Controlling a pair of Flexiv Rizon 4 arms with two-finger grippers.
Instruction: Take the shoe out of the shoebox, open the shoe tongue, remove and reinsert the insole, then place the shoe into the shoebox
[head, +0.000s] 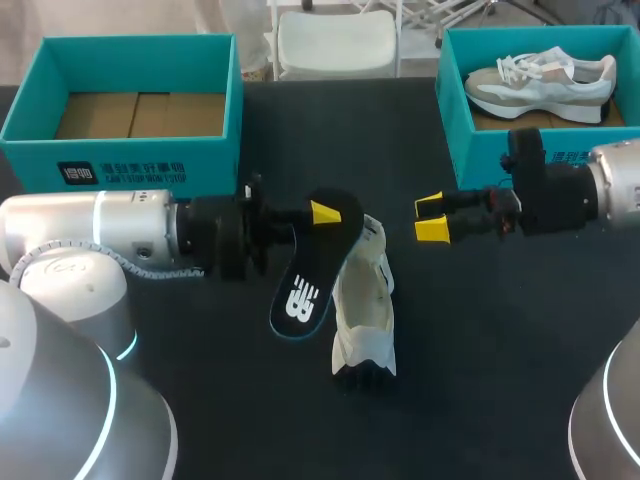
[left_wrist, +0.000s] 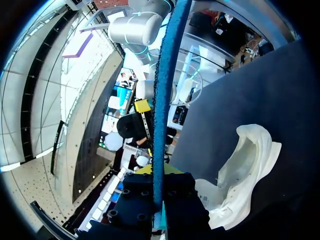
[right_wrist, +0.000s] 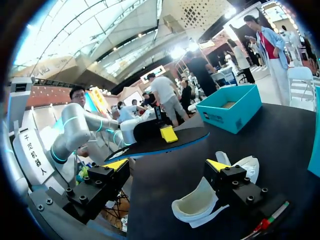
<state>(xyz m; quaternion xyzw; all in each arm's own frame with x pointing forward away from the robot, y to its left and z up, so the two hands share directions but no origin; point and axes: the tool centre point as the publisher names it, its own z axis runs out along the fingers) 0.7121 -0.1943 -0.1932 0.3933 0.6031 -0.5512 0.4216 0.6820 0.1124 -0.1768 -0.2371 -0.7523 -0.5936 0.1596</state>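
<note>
My left gripper (head: 325, 213) is shut on a black insole (head: 312, 268) and holds it above the table, its heel end hanging toward the front. In the left wrist view the insole (left_wrist: 162, 95) shows edge-on as a blue strip between the fingers. A white shoe (head: 365, 300) lies on the dark table just right of the insole, its opening up (left_wrist: 245, 167). To the right of the shoe and insole, my right gripper (head: 432, 218) stands open and holds nothing. Its wrist view shows the insole (right_wrist: 165, 142) ahead of it and the shoe (right_wrist: 197, 202) under its fingers.
A teal shoebox (head: 120, 105) with a bare cardboard floor stands at the back left. Another teal shoebox (head: 455, 120) at the back right holds a grey-and-white sneaker (head: 540, 85). A white chair stands beyond the table's far edge.
</note>
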